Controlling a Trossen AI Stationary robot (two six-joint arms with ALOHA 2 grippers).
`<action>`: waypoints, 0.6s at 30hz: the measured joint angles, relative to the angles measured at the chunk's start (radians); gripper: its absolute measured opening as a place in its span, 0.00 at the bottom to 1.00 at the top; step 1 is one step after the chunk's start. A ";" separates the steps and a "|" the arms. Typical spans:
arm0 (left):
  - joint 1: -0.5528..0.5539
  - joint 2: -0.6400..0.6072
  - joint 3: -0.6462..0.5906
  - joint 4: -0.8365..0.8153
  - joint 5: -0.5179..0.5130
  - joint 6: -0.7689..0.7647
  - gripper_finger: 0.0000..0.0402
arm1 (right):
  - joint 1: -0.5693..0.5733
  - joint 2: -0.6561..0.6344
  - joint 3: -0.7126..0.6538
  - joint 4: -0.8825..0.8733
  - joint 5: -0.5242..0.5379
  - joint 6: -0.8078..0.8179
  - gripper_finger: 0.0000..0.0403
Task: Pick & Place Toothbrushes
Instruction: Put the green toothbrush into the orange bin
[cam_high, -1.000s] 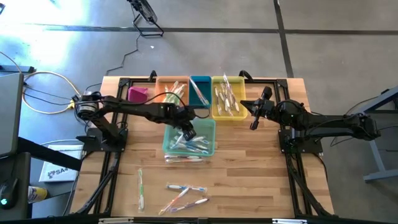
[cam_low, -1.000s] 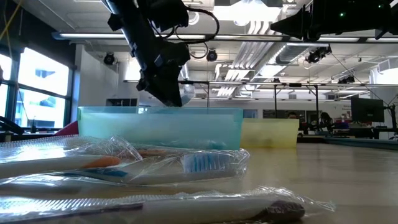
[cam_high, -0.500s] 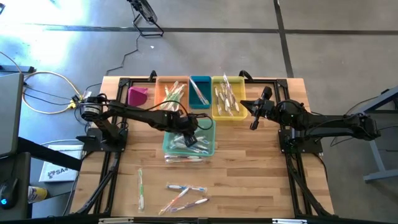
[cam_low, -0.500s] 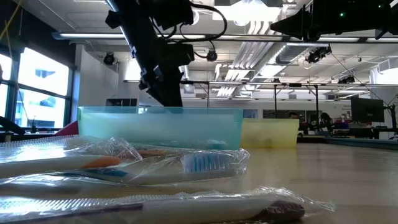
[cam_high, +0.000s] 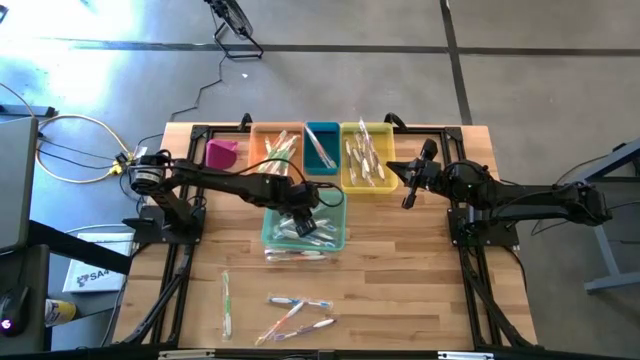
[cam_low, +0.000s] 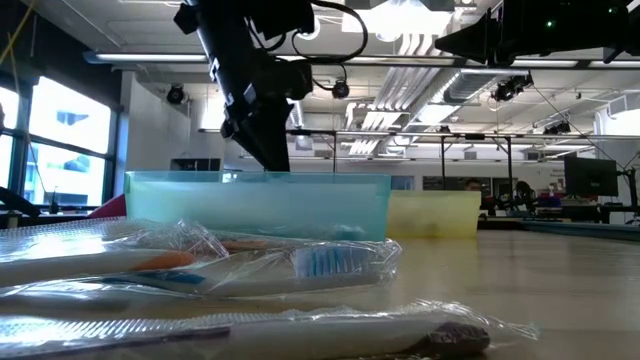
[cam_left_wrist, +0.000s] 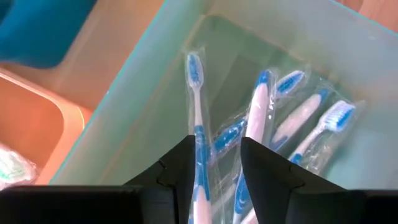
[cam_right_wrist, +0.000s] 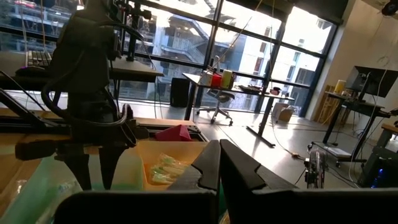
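My left gripper (cam_high: 305, 212) hangs open over the light green bin (cam_high: 335, 205), pointing steeply down. In the low view its tips (cam_low: 268, 160) reach about to the bin's rim (cam_low: 260, 178). Several wrapped blue-and-white toothbrushes (cam_left_wrist: 292, 118) lie on the bin's floor. One blue toothbrush (cam_left_wrist: 196, 118) and a white-handled one (cam_left_wrist: 255, 109) run into the gap between my fingers. More toothbrushes lie loose on the wood (cam_high: 296, 310) near the front edge. My right gripper (cam_high: 405, 185) is shut and waits raised beside the yellow bin (cam_high: 365, 160). My left gripper (cam_left_wrist: 216, 177) has the blue toothbrush's handle (cam_left_wrist: 199, 168) close beside one finger (cam_left_wrist: 177, 171). I cannot tell whether the fingers touch it or stand above it. The toothbrush looks to lie along the bin's floor, running the same way as the fingers.
At the table's far edge stand a small pink bin (cam_high: 222, 152), an orange bin (cam_high: 278, 148), a blue bin (cam_high: 321, 146) and the yellow one, the last three with toothbrushes in them. One toothbrush (cam_high: 226, 305) lies alone at the near left. Bare wood lies at the right.
My left gripper has shifted a little over the light green bin and tipped steeper. In the low view its tips stood at about the rim a second ago and still do. A shiny bit at its tip no longer shows.
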 joint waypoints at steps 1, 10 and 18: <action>0.000 0.000 0.002 -0.006 0.008 0.000 0.31 | 0.000 0.000 0.000 0.000 0.000 0.000 0.01; 0.000 -0.009 0.003 -0.007 0.013 -0.025 0.31 | 0.000 0.000 0.000 -0.002 0.000 0.000 0.01; 0.000 -0.036 0.003 -0.144 -0.127 -0.048 0.31 | 0.000 0.000 0.000 -0.003 0.000 0.000 0.01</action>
